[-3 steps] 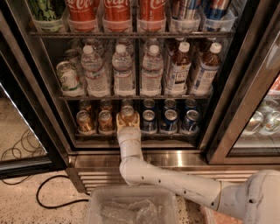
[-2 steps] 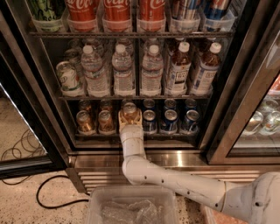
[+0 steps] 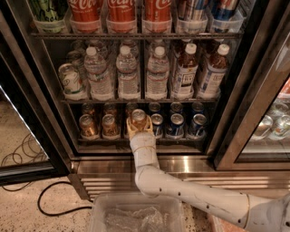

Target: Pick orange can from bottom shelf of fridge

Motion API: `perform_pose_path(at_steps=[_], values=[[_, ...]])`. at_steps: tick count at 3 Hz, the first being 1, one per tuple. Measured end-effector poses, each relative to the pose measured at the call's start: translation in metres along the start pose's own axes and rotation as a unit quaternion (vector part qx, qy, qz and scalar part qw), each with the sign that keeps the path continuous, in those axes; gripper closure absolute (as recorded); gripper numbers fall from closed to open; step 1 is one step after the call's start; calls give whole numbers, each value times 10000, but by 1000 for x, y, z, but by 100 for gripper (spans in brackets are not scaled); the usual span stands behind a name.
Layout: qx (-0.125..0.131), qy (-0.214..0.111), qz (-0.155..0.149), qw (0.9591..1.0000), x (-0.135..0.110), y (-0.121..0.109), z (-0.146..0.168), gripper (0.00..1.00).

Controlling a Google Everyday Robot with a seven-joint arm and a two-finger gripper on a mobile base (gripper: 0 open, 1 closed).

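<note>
The fridge (image 3: 41,90) stands open in front of me. On its bottom shelf (image 3: 102,140) stand several orange cans (image 3: 88,126) on the left and blue cans (image 3: 176,124) on the right. My gripper (image 3: 139,128) reaches into this shelf from below on the white arm (image 3: 181,192). Its fingers (image 3: 130,131) close on either side of one orange can (image 3: 138,119) in the middle of the front row. That can stands upright, between an orange can (image 3: 109,125) and a blue can (image 3: 157,123).
Water and tea bottles (image 3: 127,72) fill the rack above, red cola cans (image 3: 121,11) the top one. The ribbed steel base (image 3: 195,165) lies under the shelf. The glass door (image 3: 256,104) hangs open at left. A clear plastic bin (image 3: 136,216) and a black cable (image 3: 50,206) are on the floor.
The gripper with the orange can between its fingers has shifted slightly to the right. The other cans and bottles have not moved.
</note>
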State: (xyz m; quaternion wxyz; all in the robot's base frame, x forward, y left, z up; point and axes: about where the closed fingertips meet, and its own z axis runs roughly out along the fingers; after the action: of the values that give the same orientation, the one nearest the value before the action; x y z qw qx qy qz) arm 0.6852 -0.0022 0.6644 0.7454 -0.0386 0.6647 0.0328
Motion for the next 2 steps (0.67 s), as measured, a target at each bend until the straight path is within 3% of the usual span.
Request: perform_pose_path(at_steps=[2], values=[[-101,302,-4,9995,-2,-11,-36,100]])
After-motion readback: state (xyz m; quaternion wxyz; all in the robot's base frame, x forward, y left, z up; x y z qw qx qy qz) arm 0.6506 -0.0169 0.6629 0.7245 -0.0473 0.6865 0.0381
